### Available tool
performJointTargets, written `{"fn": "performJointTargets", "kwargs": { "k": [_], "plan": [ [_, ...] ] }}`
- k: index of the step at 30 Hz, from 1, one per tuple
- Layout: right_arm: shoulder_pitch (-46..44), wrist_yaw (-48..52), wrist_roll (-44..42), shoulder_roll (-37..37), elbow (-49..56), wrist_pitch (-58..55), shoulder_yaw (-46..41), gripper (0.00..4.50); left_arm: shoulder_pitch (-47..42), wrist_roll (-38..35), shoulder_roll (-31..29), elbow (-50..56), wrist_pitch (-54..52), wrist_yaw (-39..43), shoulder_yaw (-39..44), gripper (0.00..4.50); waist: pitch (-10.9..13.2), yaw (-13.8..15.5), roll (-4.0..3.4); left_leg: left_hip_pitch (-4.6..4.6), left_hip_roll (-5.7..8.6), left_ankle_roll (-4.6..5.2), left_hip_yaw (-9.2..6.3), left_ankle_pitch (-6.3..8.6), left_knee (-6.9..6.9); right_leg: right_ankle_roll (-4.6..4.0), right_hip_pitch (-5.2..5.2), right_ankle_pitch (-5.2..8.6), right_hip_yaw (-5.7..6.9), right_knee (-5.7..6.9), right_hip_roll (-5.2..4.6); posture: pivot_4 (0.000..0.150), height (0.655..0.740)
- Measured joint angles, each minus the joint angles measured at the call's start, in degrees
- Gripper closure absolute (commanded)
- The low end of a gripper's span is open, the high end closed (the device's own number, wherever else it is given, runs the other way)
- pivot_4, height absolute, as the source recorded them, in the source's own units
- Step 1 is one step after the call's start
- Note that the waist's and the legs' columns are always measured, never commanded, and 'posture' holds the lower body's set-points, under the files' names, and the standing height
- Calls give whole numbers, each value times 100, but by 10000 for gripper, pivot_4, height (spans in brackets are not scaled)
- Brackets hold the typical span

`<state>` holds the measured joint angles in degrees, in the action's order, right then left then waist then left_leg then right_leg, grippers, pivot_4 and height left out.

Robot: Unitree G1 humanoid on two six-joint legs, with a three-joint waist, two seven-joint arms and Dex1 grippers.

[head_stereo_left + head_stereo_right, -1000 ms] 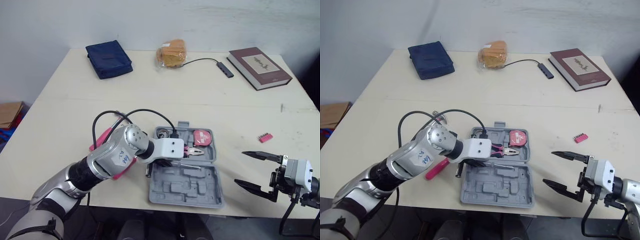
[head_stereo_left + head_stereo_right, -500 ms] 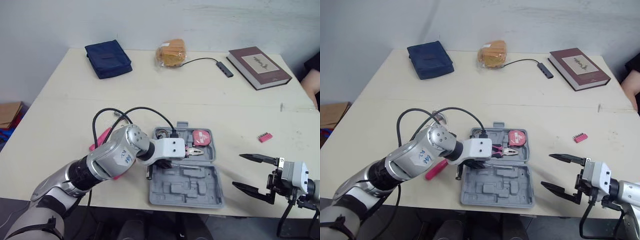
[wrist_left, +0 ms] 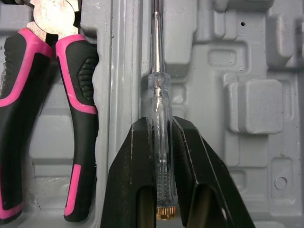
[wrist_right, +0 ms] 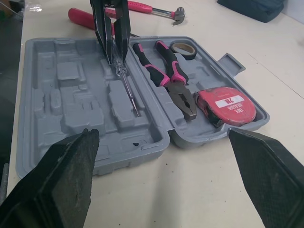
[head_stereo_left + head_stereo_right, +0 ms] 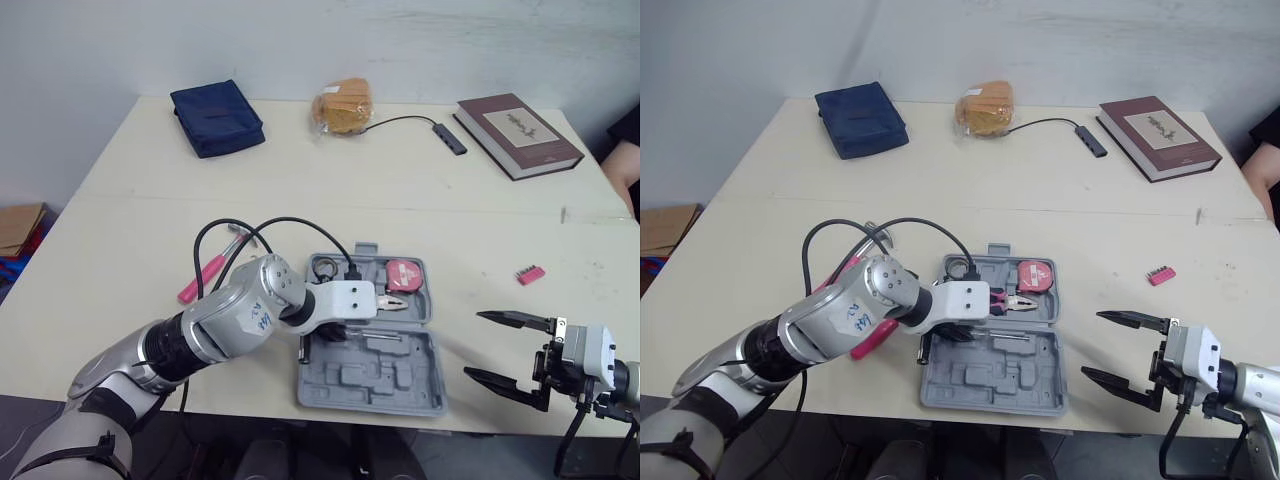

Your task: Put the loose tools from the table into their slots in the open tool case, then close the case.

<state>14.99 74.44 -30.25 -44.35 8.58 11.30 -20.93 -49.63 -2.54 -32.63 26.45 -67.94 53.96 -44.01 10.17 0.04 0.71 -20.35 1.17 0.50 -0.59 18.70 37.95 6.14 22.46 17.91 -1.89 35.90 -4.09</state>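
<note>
The grey tool case (image 5: pixel 420 395) lies open near the table's front edge. Its far half holds pink-and-black pliers (image 3: pixel 28 109), a red tape measure (image 5: pixel 405 275) and a black tape roll (image 5: pixel 325 268). My left gripper (image 3: pixel 160 122) is shut on a clear-handled screwdriver (image 3: pixel 158 85), holding it low over the near half by the hinge. A pink-handled hammer (image 5: pixel 205 275) and another pink-handled tool (image 5: pixel 870 340) lie on the table left of the case. A red bit holder (image 5: pixel 530 274) lies to the right. My right gripper (image 5: pixel 475 345) hangs open and empty, right of the case.
At the back of the table lie a blue pouch (image 5: pixel 217 118), a bagged bun (image 5: pixel 343 106), a USB hub with its cable (image 5: pixel 450 138) and a brown book (image 5: pixel 518 134). A person's arm (image 5: pixel 625 165) shows at the right edge.
My left gripper has shifted a little to the right over the case with the screwdriver, uncovering the hammer. The right gripper has sunk slightly, still open.
</note>
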Motion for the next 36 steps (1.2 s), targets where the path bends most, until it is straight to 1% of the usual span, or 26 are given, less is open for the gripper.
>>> {"fn": "performJointTargets", "kwargs": {
  "k": [2,4,6,9,10,13,17,18,20,21,23,24,25,29,33,36],
  "plan": [
    [-8,-1,-1,0,0,-3,0,0,0,-16,-7,0,15,-15,-4,35599,0,0,0,0,0,0,0,0,0,0,0,0,0,0,0,1500,7400],
    [-21,-3,-2,0,0,-6,1,0,0,-54,-44,-1,84,-9,-71,29624,0,0,0,0,0,-4,0,-2,0,0,0,0,0,0,0,1500,7400],
    [-22,-4,-2,0,2,-7,1,0,16,-74,-65,-3,161,-11,-117,21778,0,0,0,-1,0,-6,0,-4,0,0,0,0,0,0,0,1500,7400],
    [-39,-5,-6,0,7,-17,5,0,1,-159,-224,77,333,43,-38,21778,1,-9,1,0,0,-7,0,-4,0,0,2,0,0,2,0,1500,7400],
    [-23,-7,-12,0,18,-36,5,0,-1,-222,-423,222,414,145,104,21778,1,-16,0,-2,-1,-9,0,-4,0,0,5,0,0,2,1,1500,7400],
    [-8,-1,-20,-2,42,-108,5,0,17,-409,-611,346,638,314,415,21778,1,-3,0,-2,-1,-11,0,-4,0,-1,3,0,1,-1,-2,1500,7400],
    [-13,8,-38,-3,47,-150,9,0,278,-628,-547,391,1287,373,890,21778,0,2,-1,-3,0,-11,0,-4,0,-1,3,0,2,-3,-4,1500,7400],
    [-14,7,-38,-3,47,-157,12,0,377,-656,-476,361,1446,350,1002,24261,1,5,0,-4,0,-10,0,-4,0,-1,3,0,2,-4,-4,1500,7400],
    [-38,-14,-39,-2,53,-167,32,0,777,-793,-220,86,2087,285,1350,29955,0,0,-2,-2,0,-10,3,-4,2,-1,2,0,2,-2,-5,1500,7400],
    [-33,-28,-37,0,55,-170,44,0,1051,-885,-39,-147,2556,275,1580,34043,-2,-7,-5,1,0,-10,3,-4,1,-1,2,1,2,-2,-6,1500,7400],
    [-27,-52,-36,10,61,-172,56,0,1505,-940,288,-638,3453,210,1797,43863,-1,-5,-4,1,0,-11,3,-4,3,-1,3,0,4,-2,-5,1500,7400],
    [-25,-83,-35,19,69,-172,56,0,1672,-887,391,-909,3904,164,1811,44833,-1,-1,-3,0,0,-10,3,-4,3,-1,3,0,5,-2,-5,1500,7400],
    [-22,-106,-33,24,80,-172,57,0,1757,-795,452,-1116,4169,108,1809,44833,-1,3,-3,1,1,-9,3,-4,3,-1,3,0,4,-2,-6,1500,7400],
    [-22,-175,-31,33,98,-171,58,0,1941,-373,607,-1779,4886,-119,1800,44833,-1,6,-3,-1,1,-2,4,1,2,0,3,0,4,-3,-6,1500,7400],
    [-21,-242,-12,34,99,-164,58,0,2127,-167,807,-2060,5039,-230,1734,44833,-1,10,-3,-2,1,-2,4,2,3,0,3,0,4,-2,-7,1500,7400],
    [-18,-273,-9,34,113,-164,58,0,2133,-143,873,-2062,5036,-246,1732,44833,-1,4,-4,-1,1,1,4,4,3,0,3,0,4,-1,-7,1500,7400]
  ]
}}
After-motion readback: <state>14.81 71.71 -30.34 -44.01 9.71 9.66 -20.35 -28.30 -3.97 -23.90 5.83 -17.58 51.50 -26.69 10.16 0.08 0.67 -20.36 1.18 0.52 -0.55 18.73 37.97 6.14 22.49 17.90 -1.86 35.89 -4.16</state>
